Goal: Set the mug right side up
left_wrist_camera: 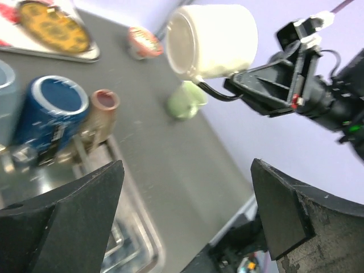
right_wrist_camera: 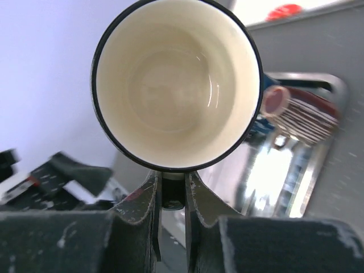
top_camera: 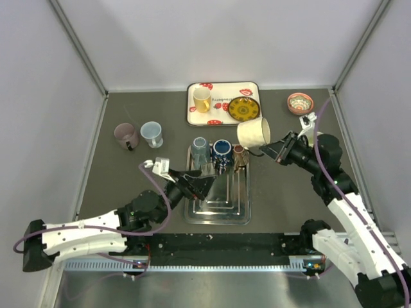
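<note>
Down at the near edge of the desk (top_camera: 128, 183) sit the two arm bases. From there the left arm (top_camera: 96, 234) reaches to the middle, and the left jaws are spread wide apart over a shiny metal tray (top_camera: 221, 208) with nothing between them. At the far end of that tray stand a pale blue cup (top_camera: 200, 149), a dark blue mug (top_camera: 221, 151) and a brown striped cup (top_camera: 239, 154). The right arm (top_camera: 347, 199) comes in from the right side. The right jaws are pinched tight on the cream mug (top_camera: 253, 133), just under its rim (the spot where the handle seems to be). That mug is up in the air, just right of the tray's far end. It lies on its side, with its mouth facing the right edge of the desk. By the far edge is a white tray (top_camera: 221, 90) with a yellow mug (top_camera: 201, 99) and a yellow plate (top_camera: 244, 109) on it. A small bowl (top_camera: 300, 102) sits near the far right corner. A purple mug (top_camera: 126, 135) and a light blue cup (top_camera: 152, 133) stand close together near the left edge.
</note>
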